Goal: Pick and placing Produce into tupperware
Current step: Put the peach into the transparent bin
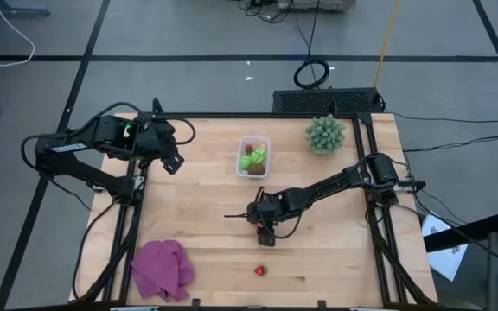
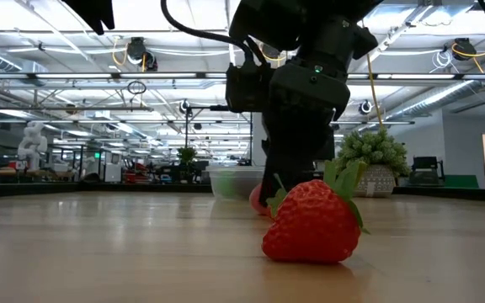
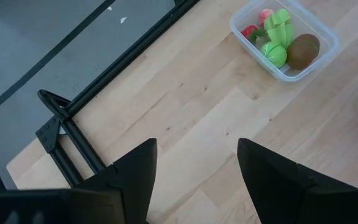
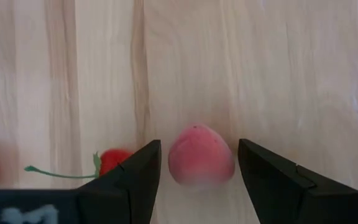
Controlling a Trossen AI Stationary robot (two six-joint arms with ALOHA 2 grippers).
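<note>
A: Right gripper [image 4: 196,163] low over the table's [image 1: 206,216] middle, a little toward the front edge. Jaws apart, one either side of a pink fruit [image 4: 201,155] lying on the wood. Small gaps show on both sides, so no grip on it.

B: Other produce?

A: One strawberry [image 1: 260,270] near the front edge, alone. It fills the low view, leaf cap up. The right wrist view shows a round red fruit with a green stem just beside a finger [image 4: 132,180], and a red sliver at the frame's margin.

B: Tupperware?

A: Tupperware [image 1: 253,156] near the back edge, about midway along it. Inside: two green pieces [image 3: 276,35], a brown kiwi [image 3: 302,50], something red [image 3: 249,31] and something pink.

B: Left arm?

A: Left gripper [image 1: 173,160] raised over the back-left part of the table, jaws apart, holding nothing.

B: Anything else?

A: Spiky plant [image 1: 326,133] by the back-right corner, purple cloth [image 1: 162,269] at the front-left.
</note>
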